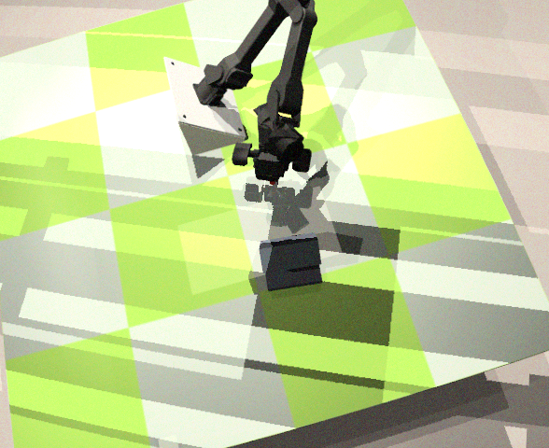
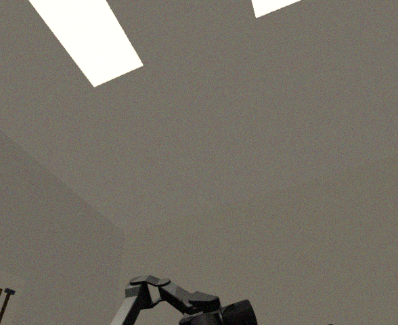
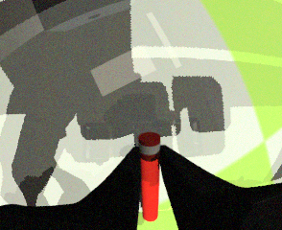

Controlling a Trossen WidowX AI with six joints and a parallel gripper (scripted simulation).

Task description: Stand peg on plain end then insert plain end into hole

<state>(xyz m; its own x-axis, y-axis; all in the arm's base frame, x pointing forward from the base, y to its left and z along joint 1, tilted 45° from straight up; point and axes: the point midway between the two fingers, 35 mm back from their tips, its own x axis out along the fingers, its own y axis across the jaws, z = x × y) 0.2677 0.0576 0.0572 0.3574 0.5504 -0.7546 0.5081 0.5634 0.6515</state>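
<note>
The red peg point(image 3: 150, 192) shows in the wrist view at the bottom middle, its white band point(image 3: 150, 149) near the upper end. My gripper point(image 3: 149, 151) is shut on the peg close to the band. The peg's plain end points down the picture and looks farther from the camera than the banded end. Whether it touches the table cannot be told. In the top view a tiny red bit of the peg point(image 1: 272, 182) shows below the gripper. The sloped panel point(image 1: 180, 98) stands below the gripper; the hole is not visible.
The dark blue-grey panel point(image 1: 291, 262) stands on the checkered table point(image 1: 207, 385) below the gripper in the top view. The lower corner of the arm's white mount is close to the gripper's left side. The exterior view shows only part of the arm point(image 2: 174, 294), the walls and ceiling lights.
</note>
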